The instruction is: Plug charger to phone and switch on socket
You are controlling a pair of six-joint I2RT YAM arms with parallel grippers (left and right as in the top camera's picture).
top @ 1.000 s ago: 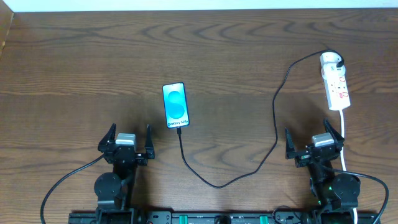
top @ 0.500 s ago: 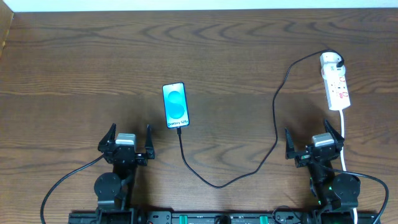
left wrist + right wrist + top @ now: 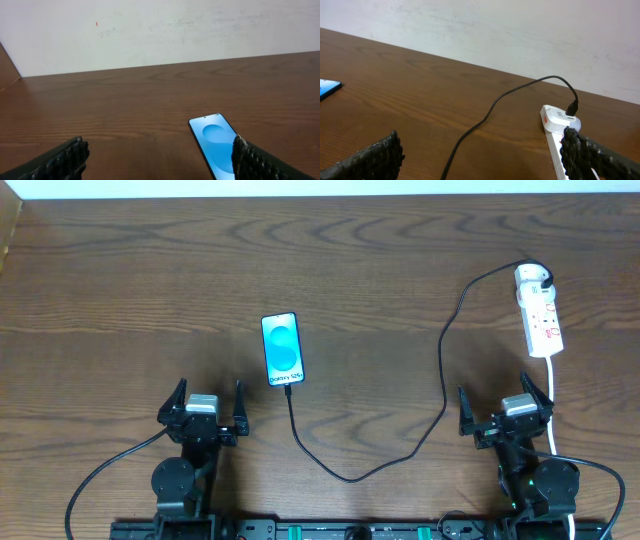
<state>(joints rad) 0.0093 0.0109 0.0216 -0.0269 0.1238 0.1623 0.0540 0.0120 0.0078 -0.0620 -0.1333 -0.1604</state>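
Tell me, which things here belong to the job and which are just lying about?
Job: phone, charger, socket.
Just there: the socket's white cord, table.

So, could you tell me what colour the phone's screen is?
The phone screen is bright blue with darker circles, clearest overhead.

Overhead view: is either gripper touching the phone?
No, the left gripper and the right gripper both stand open, well apart from the phone.
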